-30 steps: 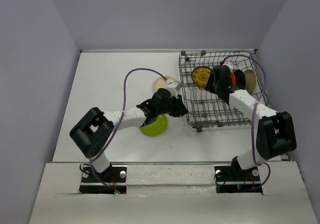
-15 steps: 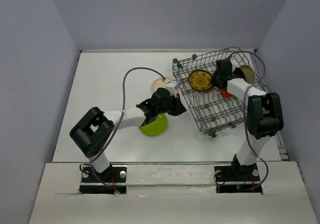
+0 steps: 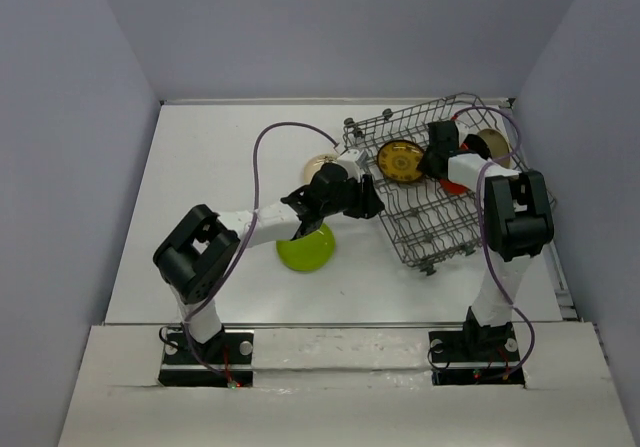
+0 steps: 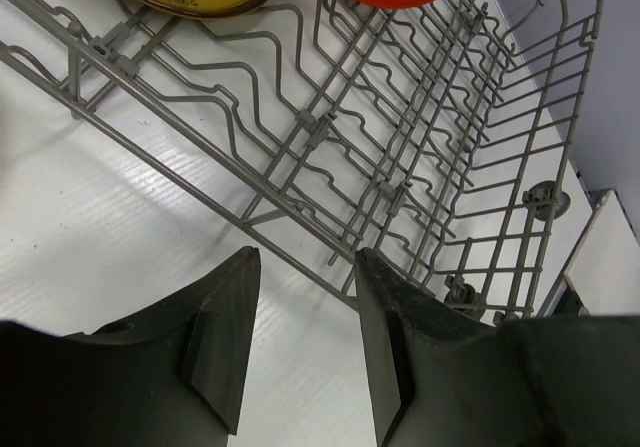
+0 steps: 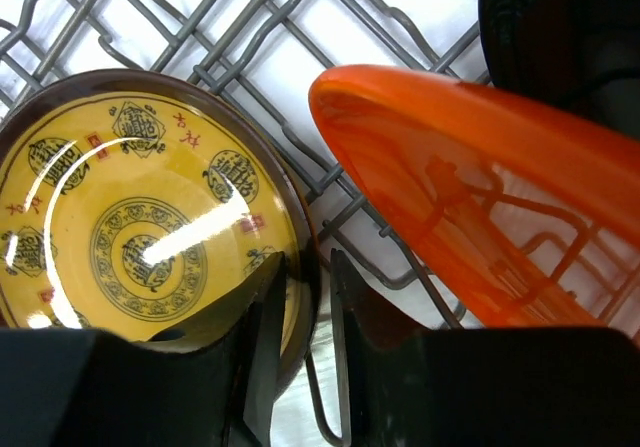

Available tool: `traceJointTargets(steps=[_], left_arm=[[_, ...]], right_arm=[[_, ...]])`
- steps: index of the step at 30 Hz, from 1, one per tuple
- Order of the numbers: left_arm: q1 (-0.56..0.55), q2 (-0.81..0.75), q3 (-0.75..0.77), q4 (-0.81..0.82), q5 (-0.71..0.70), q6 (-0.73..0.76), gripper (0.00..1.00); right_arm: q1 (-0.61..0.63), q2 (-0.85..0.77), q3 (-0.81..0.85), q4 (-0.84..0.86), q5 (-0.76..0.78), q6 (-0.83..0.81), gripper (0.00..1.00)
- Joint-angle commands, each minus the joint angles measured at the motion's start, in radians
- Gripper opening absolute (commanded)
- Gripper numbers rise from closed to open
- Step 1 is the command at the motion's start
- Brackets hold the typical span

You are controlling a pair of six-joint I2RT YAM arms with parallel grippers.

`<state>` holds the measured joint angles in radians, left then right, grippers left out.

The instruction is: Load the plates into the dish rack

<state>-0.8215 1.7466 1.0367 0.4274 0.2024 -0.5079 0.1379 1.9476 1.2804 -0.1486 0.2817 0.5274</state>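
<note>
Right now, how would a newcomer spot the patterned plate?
Find the grey wire dish rack on the right of the table. Inside, far left, sits a brown-rimmed plate; unlike the plain orange plate beside it, its yellow face bears dark symbols.

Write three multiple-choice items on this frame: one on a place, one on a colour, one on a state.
1. Where is the green plate?
A. on the table, left of the rack
B. standing in the rack
C. stacked on the patterned plate

2. What colour is the plate next to the patterned plate in the rack?
A. blue
B. pink
C. orange

3. How are the left fingers?
A. shut on the green plate
B. open, nothing between them
C. shut on a rack wire

Answers:
1 A: the top view shows it lying on the table, outside the rack's wires.
2 C: the right wrist view shows the orange plate just beside it.
3 B: the left wrist view shows the rack's edge wires beyond the open fingertips, and nothing gripped.
</note>
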Motion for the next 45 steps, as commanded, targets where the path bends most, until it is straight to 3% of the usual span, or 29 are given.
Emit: traceJointTargets(steps=[1,4,6,20,29,34,37,42,45], left_arm=[[0.005,-0.001,0.052,0.017,-0.004,0.035,0.53],[0.008,-0.022,0.037,0.014,-0.015,0.040,0.53],[0.010,-0.036,0.028,0.014,-0.020,0.040,0.53],[0.019,-0.235,-0.087,0.020,-0.037,0.012,0.60],[0.019,-0.537,-0.234,0.001,0.003,-0.011,0.65],[0.018,-0.737,-0.297,-0.159,0.044,0.006,0.72],[0.018,-0.936,-0.314,-0.264,0.075,0.020,0.81],[0.018,-1.124,-0.277,-0.500,-0.020,0.121,0.99],[0.018,-1.199,-0.326,-0.576,-0.125,0.189,0.99]], right_arm=[[-0.006,0.004,0.011,0.082,-0.010,0.025,0.24],[-0.006,-0.024,-0.012,0.106,0.005,0.023,0.10],[-0.006,-0.053,-0.024,0.112,0.014,0.017,0.07],[0.012,-0.321,-0.139,0.207,0.120,-0.151,0.07],[0.075,-0.545,-0.236,0.201,0.393,-0.468,0.07],[0.140,-0.616,-0.233,0.207,0.468,-0.644,0.07],[0.195,-0.633,-0.240,0.234,0.467,-0.779,0.07],[0.235,-0.616,-0.254,0.253,0.447,-0.974,0.07],[0.235,-0.608,-0.266,0.254,0.476,-1.024,0.07]])
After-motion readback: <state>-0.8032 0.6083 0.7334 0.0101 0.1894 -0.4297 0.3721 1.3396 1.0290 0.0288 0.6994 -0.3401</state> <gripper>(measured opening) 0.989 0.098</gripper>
